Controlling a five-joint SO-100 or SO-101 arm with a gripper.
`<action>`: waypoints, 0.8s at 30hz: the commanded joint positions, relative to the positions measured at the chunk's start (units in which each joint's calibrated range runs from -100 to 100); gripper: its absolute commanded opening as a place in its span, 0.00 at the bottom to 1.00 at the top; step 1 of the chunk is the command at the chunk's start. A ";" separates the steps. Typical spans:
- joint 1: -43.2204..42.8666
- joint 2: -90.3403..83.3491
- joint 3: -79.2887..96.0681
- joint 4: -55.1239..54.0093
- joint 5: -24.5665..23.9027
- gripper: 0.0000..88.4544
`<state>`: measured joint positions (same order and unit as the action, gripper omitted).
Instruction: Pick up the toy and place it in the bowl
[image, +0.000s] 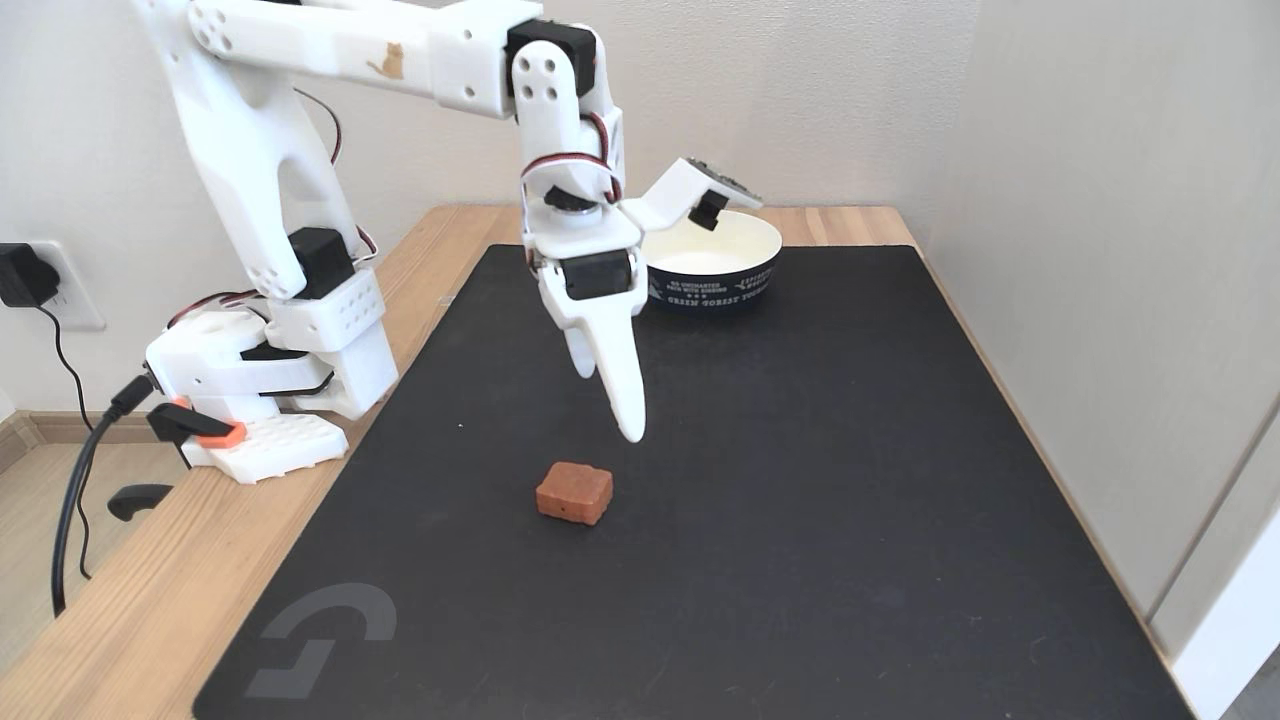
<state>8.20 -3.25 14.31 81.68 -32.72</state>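
A home desk corner.
A wooden table (140, 600) sits against plain pale walls, with a black desk mat (800, 500) on it and a plugged wall outlet (60, 290) left of it.

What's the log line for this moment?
phase: approach | gripper: above toy, empty | toy: on mat | bowl: empty

The end effector (610, 400) looks like smooth white plastic. The toy (574, 492) seems matt and ridged, possibly rubbery. The bowl (712, 270) appears papery, the mat (800, 480) matt black, the table (130, 610) pale wood.
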 joint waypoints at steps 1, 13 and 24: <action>-0.80 1.12 -2.10 0.45 -0.17 0.53; -4.73 -9.30 1.51 -0.14 4.58 0.53; -11.25 -60.32 50.27 -24.95 18.10 0.41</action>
<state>-0.87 -43.55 38.21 68.26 -16.19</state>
